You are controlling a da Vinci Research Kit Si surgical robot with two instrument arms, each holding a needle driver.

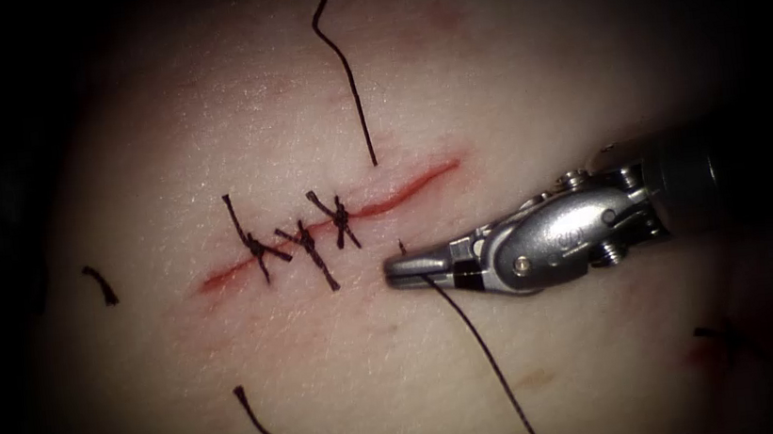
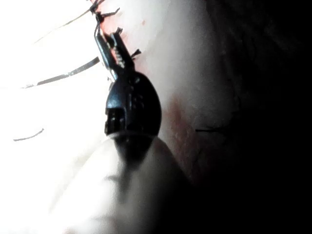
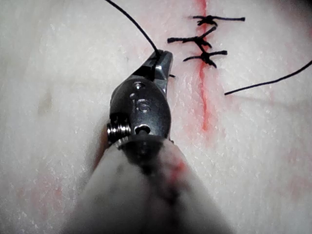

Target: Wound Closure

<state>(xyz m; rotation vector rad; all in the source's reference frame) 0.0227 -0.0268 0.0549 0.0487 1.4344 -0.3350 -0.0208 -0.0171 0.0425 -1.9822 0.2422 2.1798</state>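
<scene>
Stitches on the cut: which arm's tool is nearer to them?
Right, probably: the right tool sits just right of the stitches, holding the thread. The left tool is out of the endoscope view, gap unclear.

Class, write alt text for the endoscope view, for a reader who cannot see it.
The right arm's pincer is shut on the thread just below a cut in the tissue. Three knotted stitches cross the cut's left half; its right half is open. Cut ends of thread lie around.
</scene>
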